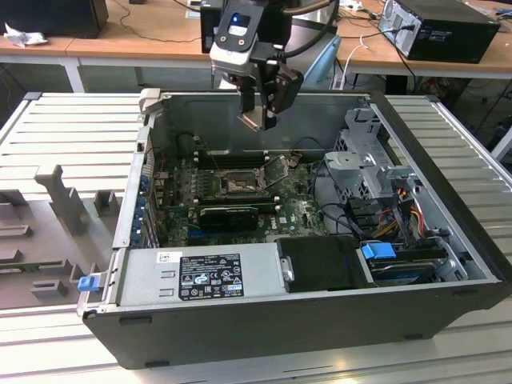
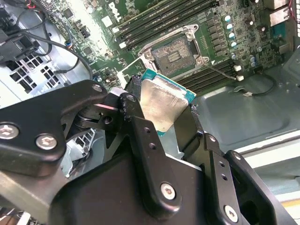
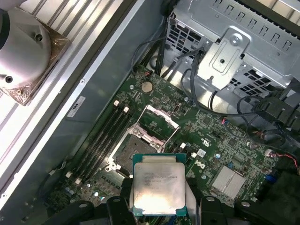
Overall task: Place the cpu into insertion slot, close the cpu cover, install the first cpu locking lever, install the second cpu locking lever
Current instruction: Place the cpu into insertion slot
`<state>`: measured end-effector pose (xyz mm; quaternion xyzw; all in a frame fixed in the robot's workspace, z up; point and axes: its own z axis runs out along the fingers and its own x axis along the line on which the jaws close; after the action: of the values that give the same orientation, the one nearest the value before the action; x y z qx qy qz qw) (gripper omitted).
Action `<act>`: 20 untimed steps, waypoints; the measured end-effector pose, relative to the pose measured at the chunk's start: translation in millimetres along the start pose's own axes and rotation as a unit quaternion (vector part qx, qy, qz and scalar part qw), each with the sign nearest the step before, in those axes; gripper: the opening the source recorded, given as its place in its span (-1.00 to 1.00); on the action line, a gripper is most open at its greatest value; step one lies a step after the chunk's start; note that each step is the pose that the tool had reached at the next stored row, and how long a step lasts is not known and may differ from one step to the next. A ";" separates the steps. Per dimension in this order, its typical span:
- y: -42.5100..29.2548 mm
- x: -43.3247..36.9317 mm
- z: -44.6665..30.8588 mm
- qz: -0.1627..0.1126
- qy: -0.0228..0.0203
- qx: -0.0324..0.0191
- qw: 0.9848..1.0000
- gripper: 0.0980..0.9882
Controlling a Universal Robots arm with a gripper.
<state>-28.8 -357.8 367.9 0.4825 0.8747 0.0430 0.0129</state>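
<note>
Holding: the gripper (image 2: 159, 108) has its two black fingers (image 2: 140, 126) drawn in onto the cpu (image 3: 157, 185), one on each of two opposite edges, with nothing else in its grasp.
Cpu: in the air above the motherboard (image 3: 220, 140), apart from the slot and roughly flat. Its silver top faces up in both wrist views, with a green rim around it.
Cpu, hidden parts: its underside cannot be seen. In the first wrist view its near edge runs behind the fingers.
Slot: the slot (image 3: 135, 151) is a dark square socket with a silvery rim, lying open with its contact field exposed. In the first wrist view the held cpu overlaps its near corner.
Cover: the cover (image 3: 157, 123) is a silvery frame swung up off the slot at one side.
Levers: a thin wire lever (image 2: 220, 70) stands off beside the slot in the second wrist view. I cannot make out the other one.
Memory slots: the long black memory slots (image 3: 105, 136) run just beside the slot.
Case: the open case (image 1: 448, 320) lies on a slatted table (image 1: 72, 120). In the exterior view the gripper hangs over the board's rear part, above the slot area.
Blocked: in the second wrist view the gripper's black body covers the board under it.
Cage: a metal drive cage (image 3: 229, 47) is cut off at the picture's edge.
</note>
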 end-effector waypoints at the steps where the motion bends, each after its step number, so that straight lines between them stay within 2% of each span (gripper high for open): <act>1: 0.0 0.0 0.0 0.003 0.000 0.000 1.000 -0.03; 11: 0.0 0.0 0.5 0.031 -0.003 -0.001 1.000 -0.03; 20: -0.1 0.0 0.8 0.058 -0.005 -0.001 0.998 -0.03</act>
<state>-28.8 -357.8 367.1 0.5329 0.8450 0.0421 0.0153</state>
